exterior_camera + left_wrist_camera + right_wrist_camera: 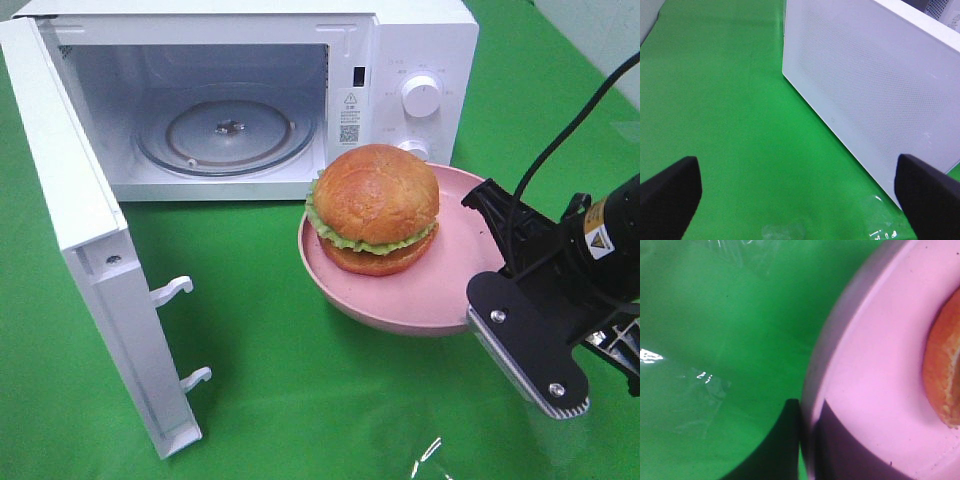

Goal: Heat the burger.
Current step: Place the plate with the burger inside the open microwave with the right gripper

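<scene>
In front of the open white microwave (420, 45), the round golden-bunned burger (375, 205) sits on a round pink plate (420, 300); the right gripper (480, 262) clamps its rim, while the left gripper (797, 195) gapes wide apart.

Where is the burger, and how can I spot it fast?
Find the big white microwave with its door open. Just in front of it is a round pink plate, and the burger is on it. It is the only food there: a shiny golden-brown bun with frilly green lettuce poking out.
</scene>
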{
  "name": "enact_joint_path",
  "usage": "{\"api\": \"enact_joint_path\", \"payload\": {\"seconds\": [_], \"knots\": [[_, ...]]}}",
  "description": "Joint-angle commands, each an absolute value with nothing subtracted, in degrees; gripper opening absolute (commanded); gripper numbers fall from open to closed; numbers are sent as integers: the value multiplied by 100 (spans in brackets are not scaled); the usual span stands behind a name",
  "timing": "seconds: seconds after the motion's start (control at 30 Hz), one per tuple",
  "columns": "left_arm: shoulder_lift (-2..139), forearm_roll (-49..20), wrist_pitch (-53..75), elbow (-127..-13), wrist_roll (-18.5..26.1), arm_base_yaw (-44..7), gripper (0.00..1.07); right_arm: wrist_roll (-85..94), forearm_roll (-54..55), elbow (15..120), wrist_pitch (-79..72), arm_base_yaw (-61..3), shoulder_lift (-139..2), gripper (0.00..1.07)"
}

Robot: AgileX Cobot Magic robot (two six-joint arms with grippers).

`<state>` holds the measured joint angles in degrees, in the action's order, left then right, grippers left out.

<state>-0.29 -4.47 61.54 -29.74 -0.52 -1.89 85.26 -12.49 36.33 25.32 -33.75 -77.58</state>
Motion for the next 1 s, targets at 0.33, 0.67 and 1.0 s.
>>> {"api": "enact_joint_path", "payload": {"seconds": [0.33, 0.67, 1.0], "knots": [[-120, -470, 6113, -2956, -46, -183, 96, 8256, -1278, 4337, 2269, -3822, -8130, 0], [-120, -470, 6113, -2956, -46, -183, 96, 8222, -1186, 4813, 2143, -3965, -8675, 0], [-120, -470, 6113, -2956, -46, -183, 96, 8222, -1180, 5369, 2126, -4217, -9219, 0]]}}
